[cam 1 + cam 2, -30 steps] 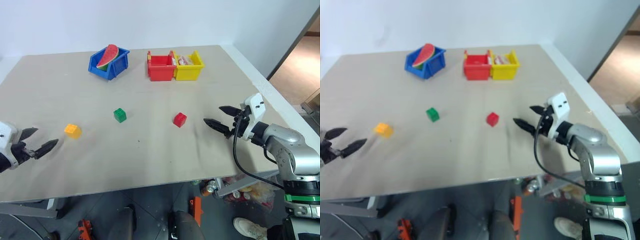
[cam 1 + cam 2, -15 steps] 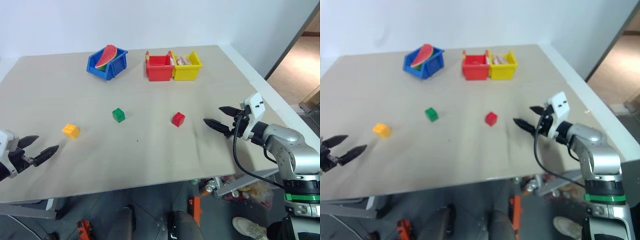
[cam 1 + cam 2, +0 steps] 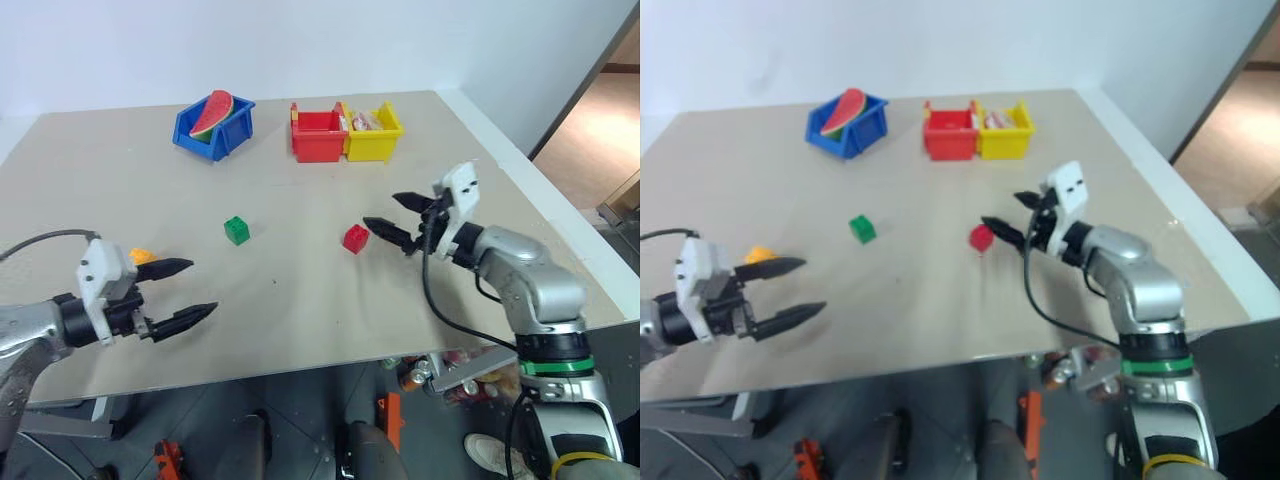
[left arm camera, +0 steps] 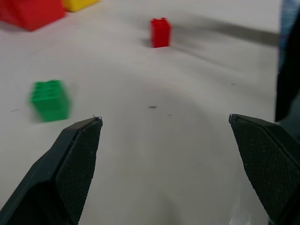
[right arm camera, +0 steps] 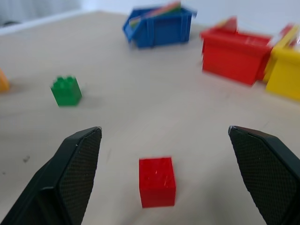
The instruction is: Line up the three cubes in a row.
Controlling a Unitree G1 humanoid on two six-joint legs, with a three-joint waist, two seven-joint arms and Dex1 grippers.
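Note:
Three small studded cubes lie apart on the beige table: a green cube [image 3: 236, 230], a red cube [image 3: 355, 238] and a yellow-orange cube [image 3: 141, 256], the last partly hidden behind my left gripper's upper finger. My left gripper [image 3: 200, 287] is open and empty, just right of the yellow-orange cube and pointing right. The left wrist view looks between its fingers at the green cube [image 4: 49, 100] and the red cube [image 4: 160, 32]. My right gripper [image 3: 381, 210] is open and empty, its tips just right of the red cube [image 5: 157, 181] and not touching it.
At the back of the table stand a blue bin [image 3: 213, 125] holding a watermelon slice, a red bin [image 3: 318, 135] and a yellow bin [image 3: 375, 130]. The table's front edge [image 3: 300, 368] runs close below my left gripper. Bare tabletop lies between the green and red cubes.
My left gripper has swung in from the left edge to the right, over the table beside the yellow-orange cube. My right gripper has moved left, up to the red cube. The cubes stayed put.

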